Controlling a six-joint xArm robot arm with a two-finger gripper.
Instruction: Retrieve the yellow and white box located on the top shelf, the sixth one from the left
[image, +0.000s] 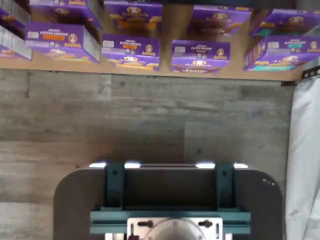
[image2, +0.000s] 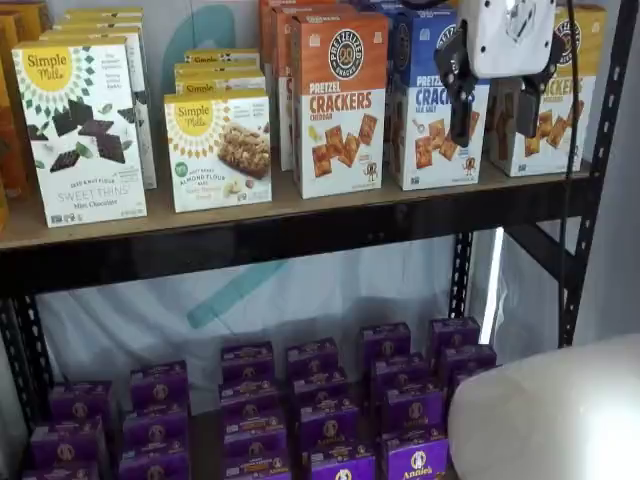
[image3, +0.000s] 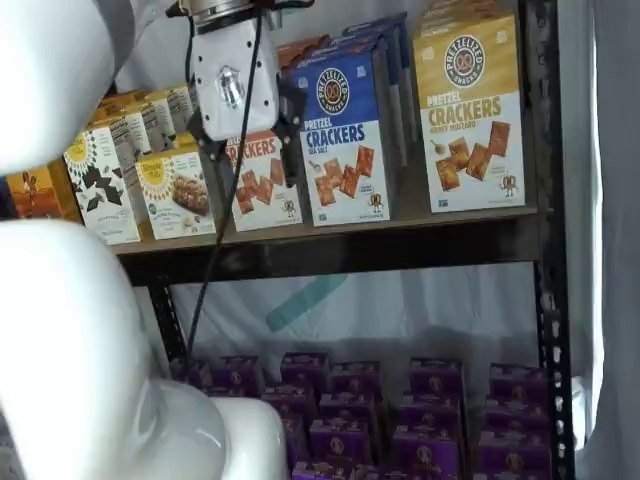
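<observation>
The yellow and white box (image3: 470, 110) stands upright at the right end of the top shelf (image3: 400, 228), next to the black upright. In a shelf view the box (image2: 575, 115) is partly covered by my gripper (image2: 494, 128), which hangs in front of it with its white body above. The two black fingers show a plain gap and hold nothing. In a shelf view the gripper (image3: 246, 145) sits in front of the orange-topped carton, away from the shelf. The wrist view shows neither the box nor the fingers.
A blue-topped cracker carton (image2: 425, 105) and an orange-topped one (image2: 340, 100) stand left of the target. Simple Mills cartons (image2: 85, 130) fill the left. Purple boxes (image2: 330, 410) crowd the lower shelf and show in the wrist view (image: 131, 50). White arm links (image3: 70, 330) fill the foreground.
</observation>
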